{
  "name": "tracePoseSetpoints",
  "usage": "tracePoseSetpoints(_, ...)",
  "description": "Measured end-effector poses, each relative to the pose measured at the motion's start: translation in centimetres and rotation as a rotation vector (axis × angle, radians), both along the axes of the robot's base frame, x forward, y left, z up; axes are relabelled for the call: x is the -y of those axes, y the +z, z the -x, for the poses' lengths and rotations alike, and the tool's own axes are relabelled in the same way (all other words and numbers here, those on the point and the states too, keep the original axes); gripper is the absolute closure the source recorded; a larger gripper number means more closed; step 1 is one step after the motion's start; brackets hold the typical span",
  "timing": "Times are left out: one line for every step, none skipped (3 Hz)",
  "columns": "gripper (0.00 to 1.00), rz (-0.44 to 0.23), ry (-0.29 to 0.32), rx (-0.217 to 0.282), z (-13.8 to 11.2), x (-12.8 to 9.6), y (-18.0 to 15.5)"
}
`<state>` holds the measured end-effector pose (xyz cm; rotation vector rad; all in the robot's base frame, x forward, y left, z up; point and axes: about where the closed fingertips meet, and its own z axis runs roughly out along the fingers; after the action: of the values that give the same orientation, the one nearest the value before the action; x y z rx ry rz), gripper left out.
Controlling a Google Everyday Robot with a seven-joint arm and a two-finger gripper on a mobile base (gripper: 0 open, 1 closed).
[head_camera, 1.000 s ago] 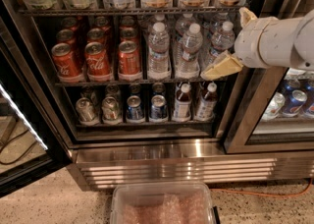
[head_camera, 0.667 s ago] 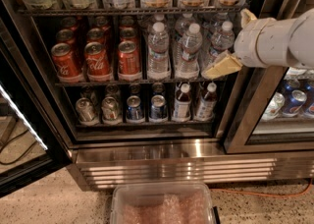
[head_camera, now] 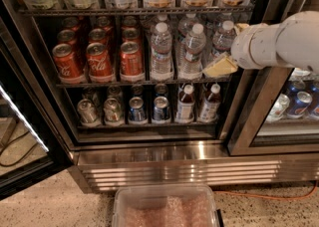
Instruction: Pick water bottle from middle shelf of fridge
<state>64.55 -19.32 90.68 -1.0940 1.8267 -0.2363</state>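
Center right of the frame, the robot's gripper [head_camera: 221, 65] reaches into the open fridge [head_camera: 174, 164], level with the middle shelf [head_camera: 124, 83]. The pick appears not yet done: every clear bottle in view stands upright on the rack, none lifted. The nearest water bottle [head_camera: 222, 38], rightmost of 3 in the front row, stands just behind the gripper, which hides its lower body. The gripper has not closed on it. Red cola cans [head_camera: 97, 61] fill the shelf's left half.
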Motion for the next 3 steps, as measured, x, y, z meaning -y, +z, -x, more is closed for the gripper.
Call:
tracePoseSetpoints(0.14,0.0,-0.015,-0.018,-0.5,0.3,-0.8)
tracePoseSetpoints(0.11,0.002,-0.034,-0.027,-0.5,0.9,-1.2)
tracePoseSetpoints(0.11,0.002,-0.047,-0.04,-0.5,1.1,-1.8)
